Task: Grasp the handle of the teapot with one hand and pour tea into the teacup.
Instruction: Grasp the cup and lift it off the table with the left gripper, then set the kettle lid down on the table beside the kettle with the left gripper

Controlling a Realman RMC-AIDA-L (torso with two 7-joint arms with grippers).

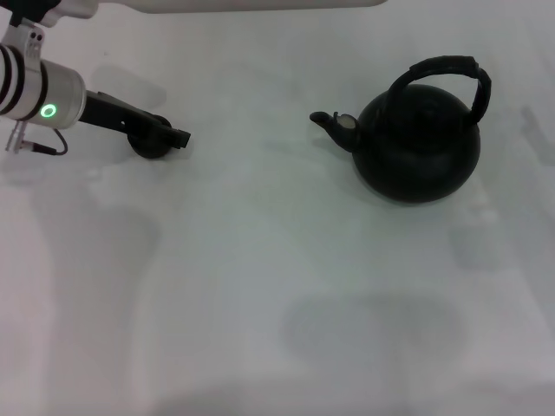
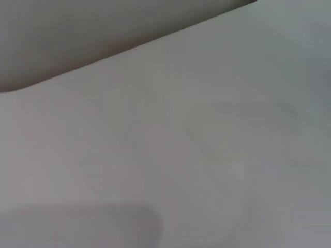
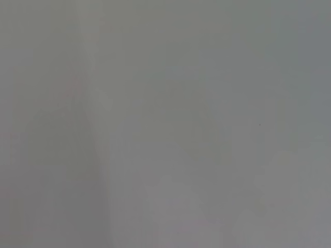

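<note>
Bare white tabletop (image 1: 260, 329) fills the near ground, and beyond it the matte-black teapot (image 1: 418, 147) stands upright at the right, spout toward the left, its arched handle (image 1: 447, 74) free of any grip. Far to the left the left claw (image 1: 169, 134) sits low over the tiny black teacup (image 1: 149, 146), well apart from the pot, and I cannot tell whether it is open or closed; the right claw is out of sight. Judging by this, pouring has not begun: the next move calls for the left claw closing on the teacup.
</note>
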